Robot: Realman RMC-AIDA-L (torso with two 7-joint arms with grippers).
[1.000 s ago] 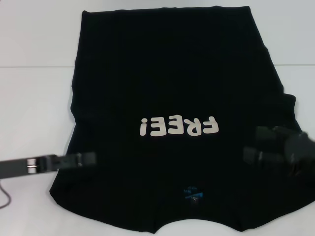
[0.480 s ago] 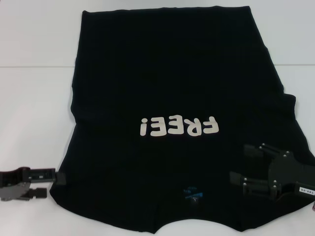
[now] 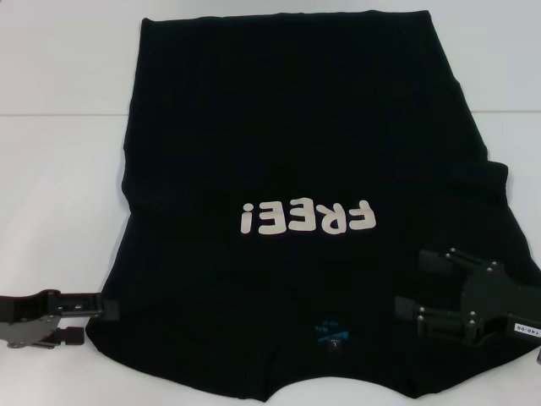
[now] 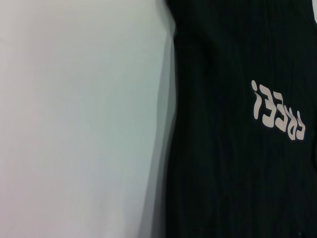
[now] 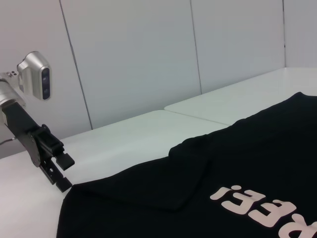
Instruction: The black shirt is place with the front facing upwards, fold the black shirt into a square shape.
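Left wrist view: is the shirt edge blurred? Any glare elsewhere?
Left wrist view: the black shirt has a smeared, ghosted edge against the white table. Head view: lettering crisp, no glare on the cloth. Right wrist view: sharp, left gripper casts no hard shadow.

blk shirt (image 3: 296, 152) flat, print up

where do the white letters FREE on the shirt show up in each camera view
Head view: the white letters, upside down, on the black shirt's chest, centre of picture.
Left wrist view: right side, tilted.
Right wrist view: bottom right corner, partly cut off.
Shared landmark: the letters themselves; the left gripper shows in head and right wrist views.
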